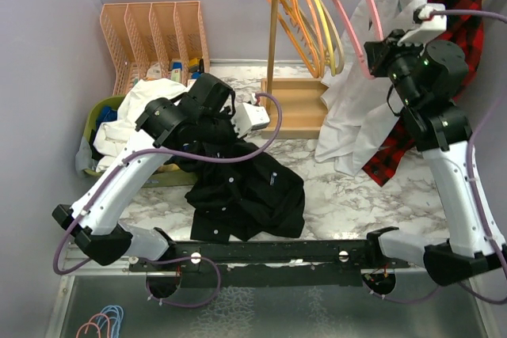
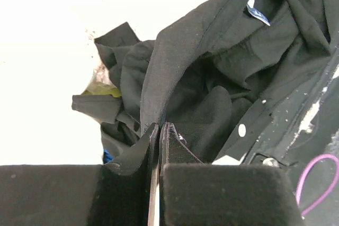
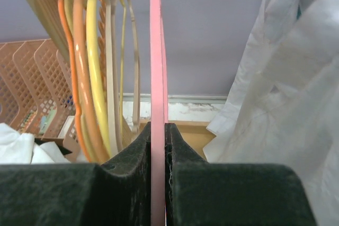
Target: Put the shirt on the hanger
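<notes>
The black shirt (image 1: 245, 191) lies crumpled on the marble table, one part lifted toward the left. My left gripper (image 1: 207, 94) is shut on a fold of the shirt's cloth (image 2: 175, 51), pinched between its fingers (image 2: 159, 130). The pink hanger (image 1: 348, 17) hangs from the rail at the top. My right gripper (image 1: 372, 57) is shut on the hanger's thin pink bar (image 3: 157, 51), which runs straight up between the jaws (image 3: 158, 130).
Orange and yellow hangers (image 1: 305, 17) hang left of the pink one. A white shirt (image 1: 372, 77) and a red-and-black plaid shirt (image 1: 455, 13) hang at the right. A wooden stand (image 1: 295, 104), peach file racks (image 1: 154, 37) and a green basket with white cloth (image 1: 107, 128) stand behind.
</notes>
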{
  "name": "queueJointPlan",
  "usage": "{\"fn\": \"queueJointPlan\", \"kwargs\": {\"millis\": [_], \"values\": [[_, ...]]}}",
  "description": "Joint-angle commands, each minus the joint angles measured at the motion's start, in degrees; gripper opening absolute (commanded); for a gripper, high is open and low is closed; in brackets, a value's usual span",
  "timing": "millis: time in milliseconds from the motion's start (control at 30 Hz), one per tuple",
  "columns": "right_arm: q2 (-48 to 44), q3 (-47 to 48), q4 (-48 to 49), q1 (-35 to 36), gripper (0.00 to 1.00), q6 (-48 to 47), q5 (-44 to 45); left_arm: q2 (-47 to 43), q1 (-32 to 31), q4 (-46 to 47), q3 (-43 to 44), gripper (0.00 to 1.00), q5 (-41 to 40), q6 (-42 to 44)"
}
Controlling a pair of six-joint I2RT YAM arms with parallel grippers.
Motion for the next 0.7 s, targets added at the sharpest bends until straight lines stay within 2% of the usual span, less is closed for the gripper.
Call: {"fn": "queueJointPlan", "kwargs": {"millis": [0, 167, 333, 500, 567, 667], "values": [[-10.6, -6.7, -2.0, 0.0, 0.01, 1.4, -2.4, 2.1, 0.3, 3.7, 2.7, 0.00, -3.5, 3.8], [-20.5, -11.8, -12.0, 0.0, 0.01, 5.1, -4.6, 3.4, 0.2, 10.8, 2.1, 0.00, -5.1, 1.6], [-31.3, -14.7, -30.1, -0.1, 0.01, 12.8, -9.6, 6.0, 0.2, 16.8, 4.8, 0.00, -7.5, -1.5], [-41.8, -12.5, -49.5, -0.1, 0.01, 20.6, -13.4, 9.6, 0.2, 17.4, 10.0, 0.00, -5.9, -3.0], [-44.1, -11.5, -53.1, -0.3, 0.01, 22.9, -17.5, 11.2, 0.2, 17.3, 11.8, 0.00, -6.1, -3.0], [-46.8, -10.8, -53.7, -1.5, 0.01, 24.2, -25.7, 13.2, 0.2, 17.4, 14.1, 0.00, -6.4, -3.3]]}}
